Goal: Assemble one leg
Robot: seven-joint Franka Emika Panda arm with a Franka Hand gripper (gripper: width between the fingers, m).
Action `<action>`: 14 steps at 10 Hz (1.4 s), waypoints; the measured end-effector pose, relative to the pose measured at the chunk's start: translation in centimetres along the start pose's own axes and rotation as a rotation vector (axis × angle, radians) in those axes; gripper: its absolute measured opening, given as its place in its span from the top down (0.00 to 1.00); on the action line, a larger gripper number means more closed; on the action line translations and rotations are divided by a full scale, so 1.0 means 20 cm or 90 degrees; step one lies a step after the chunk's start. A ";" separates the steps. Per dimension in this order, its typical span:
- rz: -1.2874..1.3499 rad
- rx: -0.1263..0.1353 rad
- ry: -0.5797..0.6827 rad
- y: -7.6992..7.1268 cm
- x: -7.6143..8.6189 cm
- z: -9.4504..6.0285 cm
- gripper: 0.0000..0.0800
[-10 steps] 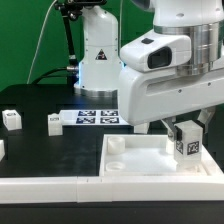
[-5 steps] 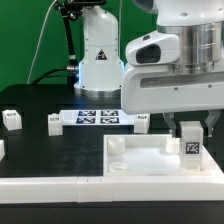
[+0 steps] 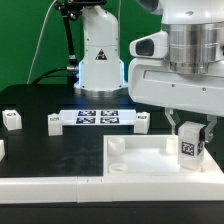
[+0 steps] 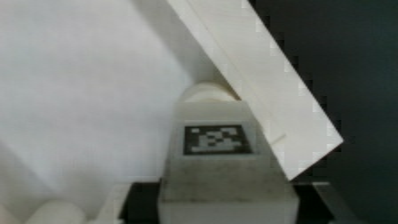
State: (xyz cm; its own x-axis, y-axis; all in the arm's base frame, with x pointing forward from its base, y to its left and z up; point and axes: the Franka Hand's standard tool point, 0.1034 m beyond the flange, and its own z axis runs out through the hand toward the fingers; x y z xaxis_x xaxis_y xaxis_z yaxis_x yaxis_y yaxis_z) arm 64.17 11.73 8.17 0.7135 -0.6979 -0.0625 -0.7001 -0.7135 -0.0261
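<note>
My gripper (image 3: 190, 130) is shut on a leg (image 3: 190, 146), a chunky white peg with a black-and-white tag, held upright over the near right corner of the large white square tabletop panel (image 3: 140, 162). In the wrist view the leg (image 4: 217, 150) fills the space between the dark fingers (image 4: 143, 205), its tag facing the camera, its tip near the panel's edge (image 4: 267, 70). Three more legs lie on the black table: one at the exterior view's left (image 3: 11, 120), one beside the marker board (image 3: 54, 122), and one at the board's right end (image 3: 143, 122).
The marker board (image 3: 98, 119) lies on the table behind the panel. A white robot base (image 3: 98, 50) stands at the back. A white part (image 3: 2, 150) shows at the left edge. A white rail (image 3: 50, 190) runs along the front.
The arm has shifted to the exterior view's right, carrying the leg with it toward the panel's near right corner.
</note>
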 end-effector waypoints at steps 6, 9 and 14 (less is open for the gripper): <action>-0.056 -0.001 -0.003 -0.01 -0.03 0.01 0.22; -0.320 -0.002 -0.006 -0.01 -0.02 0.02 0.19; -0.584 -0.003 -0.012 0.00 0.01 0.03 0.19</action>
State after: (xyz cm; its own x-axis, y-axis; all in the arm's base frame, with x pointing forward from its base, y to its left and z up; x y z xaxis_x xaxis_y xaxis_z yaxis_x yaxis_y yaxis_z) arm 64.27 11.67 7.65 0.9891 0.1431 -0.0359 0.1404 -0.9877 -0.0690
